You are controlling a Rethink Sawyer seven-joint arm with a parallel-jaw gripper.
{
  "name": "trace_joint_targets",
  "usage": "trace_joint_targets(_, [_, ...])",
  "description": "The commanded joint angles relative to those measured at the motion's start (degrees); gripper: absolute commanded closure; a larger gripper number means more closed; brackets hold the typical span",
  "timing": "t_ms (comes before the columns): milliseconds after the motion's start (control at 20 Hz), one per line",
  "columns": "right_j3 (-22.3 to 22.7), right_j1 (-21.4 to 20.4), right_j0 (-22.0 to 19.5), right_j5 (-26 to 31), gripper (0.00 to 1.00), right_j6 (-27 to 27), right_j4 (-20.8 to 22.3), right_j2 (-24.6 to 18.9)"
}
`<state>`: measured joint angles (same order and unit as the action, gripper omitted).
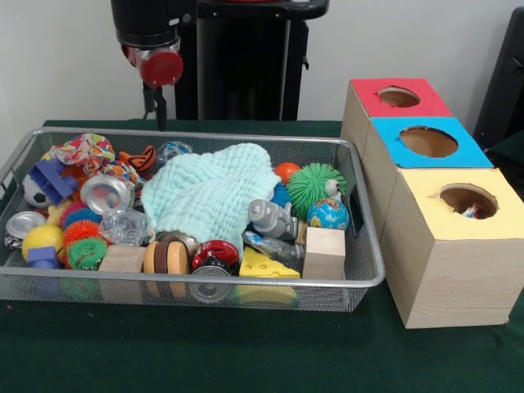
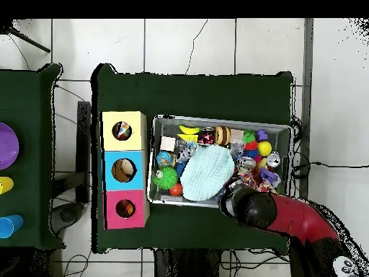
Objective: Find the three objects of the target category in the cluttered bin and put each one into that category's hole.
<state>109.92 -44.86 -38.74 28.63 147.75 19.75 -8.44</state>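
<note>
Green table: mint cloth (image 1: 209, 192) covers bin (image 1: 360, 282) clutter centre.

White wall (image 1: 57, 57) behind; dark green tablecloth (image 1: 246, 352); white tiled floor (image 2: 216, 43); second green table (image 2: 29, 94) alongside.

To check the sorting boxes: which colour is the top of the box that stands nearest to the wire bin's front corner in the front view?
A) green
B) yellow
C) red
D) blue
B: the yellow-topped box stands beside the bin at its front corner; the blue-topped and red-topped boxes lie farther back.
</note>
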Motion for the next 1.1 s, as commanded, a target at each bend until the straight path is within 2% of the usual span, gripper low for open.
trace_joint_targets(50, [-0.11, 4.81, -2.26, -1.46, 0.00, -14.35, 7.61, -8.73])
trace_joint_targets(350, [-0.65, 7.86, -4.81, -3.80, 0.00, -13.03, 11.37, -10.14])
trace_joint_targets(700, [0.75, 8.41, -9.62, -3.09, 0.00, -14.08, 14.80, -12.94])
trace_joint_targets(1100, [5.73, 4.41, -18.00, -0.96, 0.00, -17.50, 17.83, -17.07])
